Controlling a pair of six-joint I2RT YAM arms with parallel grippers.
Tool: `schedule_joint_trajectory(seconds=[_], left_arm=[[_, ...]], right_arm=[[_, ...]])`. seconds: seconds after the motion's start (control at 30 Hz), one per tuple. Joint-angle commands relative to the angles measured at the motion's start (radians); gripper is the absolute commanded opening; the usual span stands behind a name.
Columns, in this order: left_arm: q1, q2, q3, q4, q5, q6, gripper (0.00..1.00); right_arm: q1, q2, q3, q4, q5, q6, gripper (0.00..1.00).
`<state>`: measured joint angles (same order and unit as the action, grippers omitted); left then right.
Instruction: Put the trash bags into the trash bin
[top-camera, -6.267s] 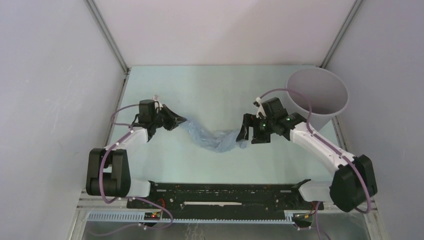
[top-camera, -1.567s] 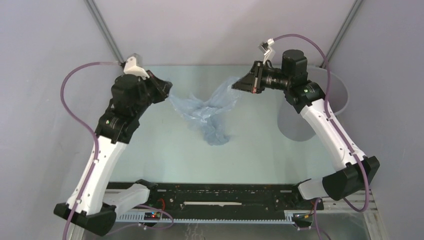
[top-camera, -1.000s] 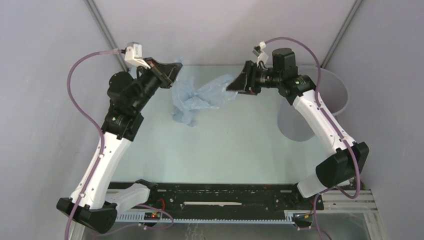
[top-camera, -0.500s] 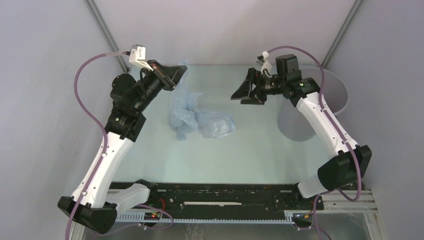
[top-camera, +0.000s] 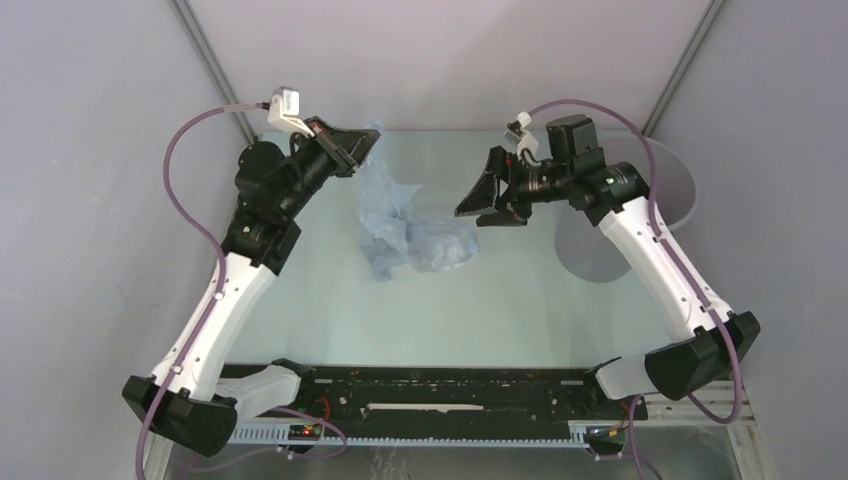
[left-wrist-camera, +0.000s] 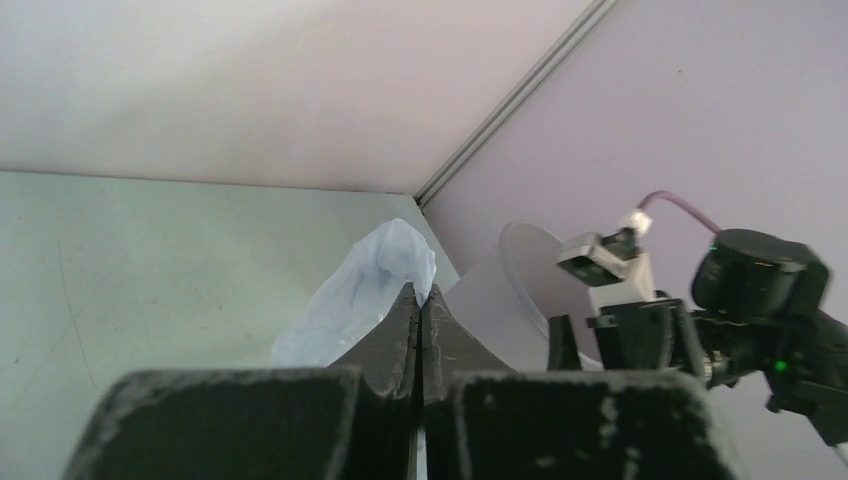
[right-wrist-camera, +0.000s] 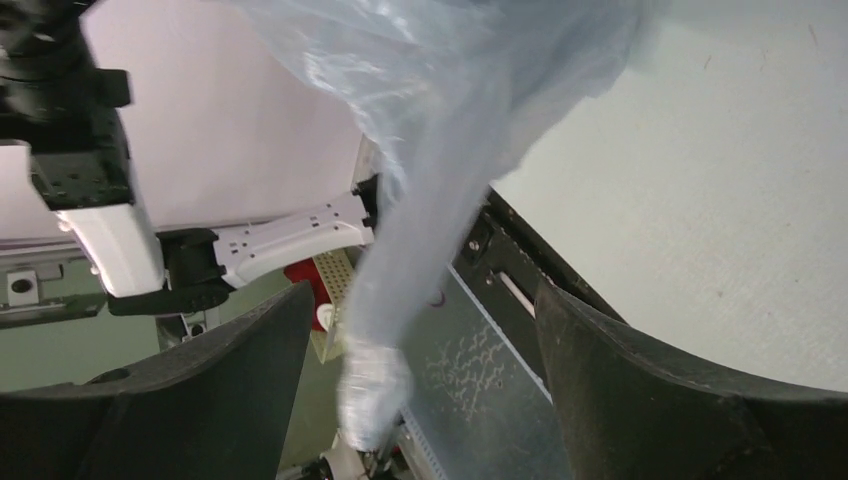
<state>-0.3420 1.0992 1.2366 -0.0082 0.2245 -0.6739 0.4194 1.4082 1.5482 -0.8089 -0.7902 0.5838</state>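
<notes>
Pale-blue film bag (top-camera: 405, 225) hangs limp from the left tool (top-camera: 362, 148), pinched shut on its top corner, over the desk (top-camera: 320, 280). Beside it the right tool (top-camera: 487, 205) gapes empty. The bag looks light and slippery, likely best pinched at a bunched fold.

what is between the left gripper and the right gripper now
The trash bag: it hangs from the shut left gripper, bunching below the open right gripper. The top external view shows nothing else between them.

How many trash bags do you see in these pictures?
1. The bag hangs from the left gripper, over the middle of the table. The bin is partly hidden behind the right arm, so another may be inside.
</notes>
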Motion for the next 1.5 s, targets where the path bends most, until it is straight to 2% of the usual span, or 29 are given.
schedule_joint_trajectory(seconds=[0.0, 0.3, 0.43, 0.73, 0.9, 1.03, 1.13, 1.2, 1.33, 1.37, 1.4, 1.47], left_arm=[[-0.011, 0.025, -0.006, 0.018, -0.049, -0.036, 0.0], [-0.014, 0.049, 0.01, 0.022, -0.055, -0.057, 0.0], [-0.014, 0.034, -0.001, 0.021, -0.051, -0.061, 0.0], [-0.013, 0.019, -0.009, 0.014, -0.063, -0.042, 0.0], [-0.013, 0.02, -0.008, 0.015, -0.053, -0.048, 0.0], [-0.012, 0.003, -0.027, 0.015, -0.05, -0.055, 0.0], [-0.013, -0.014, -0.036, 0.014, -0.052, -0.05, 0.0], [-0.013, -0.024, -0.042, 0.015, -0.056, -0.051, 0.0], [-0.013, -0.044, -0.05, -0.019, -0.082, -0.056, 0.0], [-0.014, -0.052, -0.051, -0.025, -0.091, -0.054, 0.0], [-0.013, -0.058, -0.049, -0.034, -0.105, -0.051, 0.0], [-0.012, -0.066, -0.047, -0.043, -0.121, -0.048, 0.0]], right_arm=[[0.021, -0.009, 0.105, -0.039, 0.059, 0.062, 0.9], [0.015, -0.024, 0.017, -0.104, 0.199, 0.07, 0.89], [-0.044, -0.079, -0.018, -0.111, 0.255, 0.074, 0.91], [-0.059, -0.13, -0.142, -0.061, 0.108, 0.076, 0.91], [-0.033, -0.134, -0.15, 0.008, 0.149, 0.106, 0.88], [-0.069, -0.106, -0.165, 0.099, 0.213, 0.123, 0.87], [-0.087, -0.082, -0.165, 0.164, 0.194, 0.153, 0.87], [-0.083, -0.071, -0.164, 0.186, 0.195, 0.162, 0.83], [-0.071, -0.072, -0.165, 0.186, 0.156, 0.153, 0.63], [-0.062, -0.079, -0.166, 0.176, 0.156, 0.147, 0.61], [-0.053, -0.089, -0.174, 0.16, 0.165, 0.143, 0.65], [-0.036, -0.114, -0.203, 0.134, 0.194, 0.132, 0.8]])
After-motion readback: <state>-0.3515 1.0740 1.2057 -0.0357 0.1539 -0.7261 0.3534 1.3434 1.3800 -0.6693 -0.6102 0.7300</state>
